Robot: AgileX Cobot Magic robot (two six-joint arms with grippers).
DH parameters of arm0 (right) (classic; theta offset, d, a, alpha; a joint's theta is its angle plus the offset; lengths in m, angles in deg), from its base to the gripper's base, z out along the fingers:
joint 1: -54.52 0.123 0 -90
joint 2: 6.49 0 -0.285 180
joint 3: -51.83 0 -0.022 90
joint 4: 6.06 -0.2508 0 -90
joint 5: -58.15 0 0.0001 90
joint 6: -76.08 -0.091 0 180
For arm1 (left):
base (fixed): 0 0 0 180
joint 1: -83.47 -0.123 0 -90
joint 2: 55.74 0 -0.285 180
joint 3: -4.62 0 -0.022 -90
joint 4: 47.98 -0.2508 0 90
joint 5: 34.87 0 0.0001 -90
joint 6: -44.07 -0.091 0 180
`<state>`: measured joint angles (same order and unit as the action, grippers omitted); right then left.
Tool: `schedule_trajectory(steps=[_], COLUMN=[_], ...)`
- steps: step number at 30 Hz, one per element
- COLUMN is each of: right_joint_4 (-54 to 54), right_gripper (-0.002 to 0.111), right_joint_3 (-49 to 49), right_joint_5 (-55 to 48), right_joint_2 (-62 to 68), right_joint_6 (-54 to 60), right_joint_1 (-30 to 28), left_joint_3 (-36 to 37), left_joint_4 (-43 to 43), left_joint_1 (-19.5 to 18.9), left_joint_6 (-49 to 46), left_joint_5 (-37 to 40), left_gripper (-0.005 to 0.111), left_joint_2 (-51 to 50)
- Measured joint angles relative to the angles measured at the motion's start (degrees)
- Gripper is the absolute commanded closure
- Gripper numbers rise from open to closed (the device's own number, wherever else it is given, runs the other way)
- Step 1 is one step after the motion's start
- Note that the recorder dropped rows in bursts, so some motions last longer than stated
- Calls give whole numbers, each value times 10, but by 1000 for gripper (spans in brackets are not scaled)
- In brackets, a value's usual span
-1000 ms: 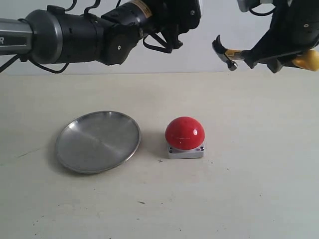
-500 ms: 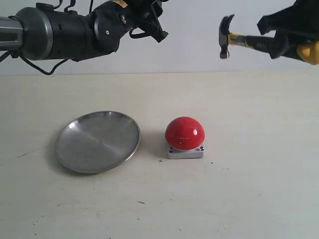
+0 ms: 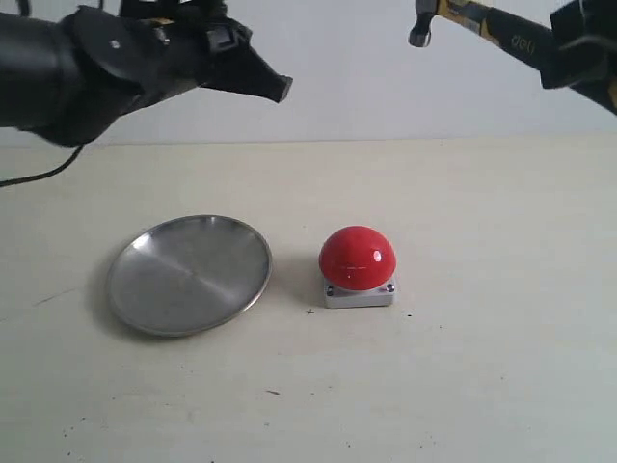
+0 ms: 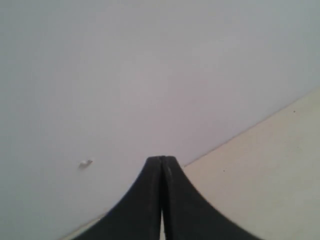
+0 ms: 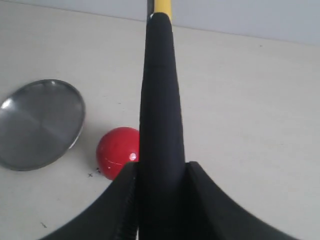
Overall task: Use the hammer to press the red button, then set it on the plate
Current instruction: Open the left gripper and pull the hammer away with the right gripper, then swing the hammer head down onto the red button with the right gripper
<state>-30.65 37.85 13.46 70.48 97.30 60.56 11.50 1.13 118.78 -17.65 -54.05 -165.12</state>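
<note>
The hammer (image 3: pixel 472 27) hangs high at the top right of the exterior view, its dark head up and left, well above the table. My right gripper (image 3: pixel 578 53) is shut on its black handle (image 5: pixel 160 100), which runs between the jaws in the right wrist view. The red button (image 3: pixel 358 258) on its grey base sits mid-table, also seen as a red dome (image 5: pixel 117 151) beside the handle. The silver plate (image 3: pixel 190 273) lies left of the button and shows in the right wrist view (image 5: pixel 40 122). My left gripper (image 3: pixel 280 89) hovers high at the upper left, shut on nothing (image 4: pixel 161 162).
The beige table (image 3: pixel 482 367) spreads around both objects, with a pale wall (image 3: pixel 347 58) behind. A small dark mark (image 3: pixel 274 392) lies on the table near the front.
The right gripper has lifted the hammer higher and tilted its head upward. The left arm has swung left and lower, its fingertips now pointing right.
</note>
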Motion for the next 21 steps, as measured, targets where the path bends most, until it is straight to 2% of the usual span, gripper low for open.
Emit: schedule_trajectory(steps=[4,8,11,15,21], right_joint_4=[-109,-134,-129,-113,-16], right_gripper=[108,108,108,108,108], right_joint_3=[-89,-124,-144,-179,-248], right_joint_5=[33,32,42,67,122], right_joint_2=[-49,-67,-75,-81,-81], right_joint_6=[89,112,112,104,13], right_joint_1=[0,2,20,72,145], left_joint_3=[143,288,387,493,616], left_joint_4=[-18,-54,-68,-71,-90], left_joint_1=[27,66,95,122,130], left_joint_6=[68,157,211,268,369], left_joint_5=[-91,-192,-258,-322,-381], left_gripper=[107,107,107,107,107], left_joint_2=[90,167,215,263,337])
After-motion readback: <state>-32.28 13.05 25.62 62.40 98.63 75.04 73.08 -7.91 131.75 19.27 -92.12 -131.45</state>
